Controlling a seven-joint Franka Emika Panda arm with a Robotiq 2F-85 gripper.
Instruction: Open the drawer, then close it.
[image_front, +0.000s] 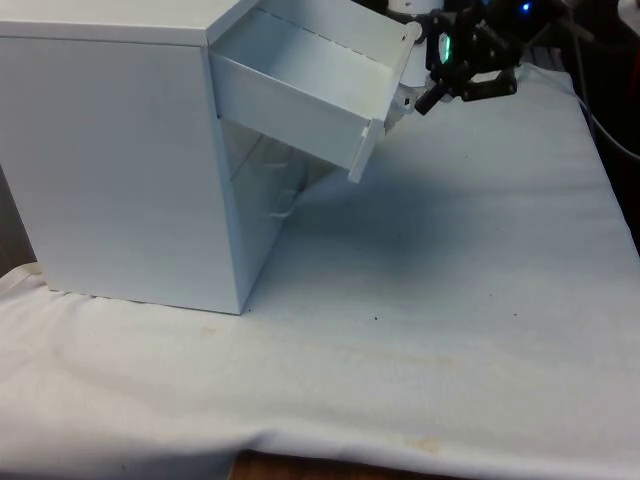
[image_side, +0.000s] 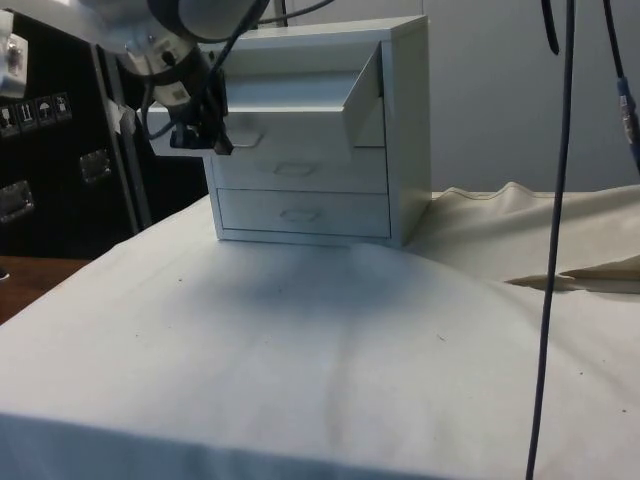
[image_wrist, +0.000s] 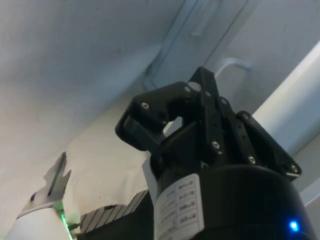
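Drawer (image_front: 300, 85) white, pulled out, tilted

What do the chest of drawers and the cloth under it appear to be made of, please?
The chest of drawers looks like white-painted or laminated board: flat, smooth panels with crisp edges and a faint sheen; wood or metal cannot be told apart. Its open top drawer shows thin walls of the same finish. The cloth looks like matte woven fabric: it creases and drapes over the table edge.

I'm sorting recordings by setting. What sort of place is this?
Most likely a robot test bench in a lab, not a home: a small white chest of drawers on a cloth-covered table, hanging cables, and dark cabinets behind.
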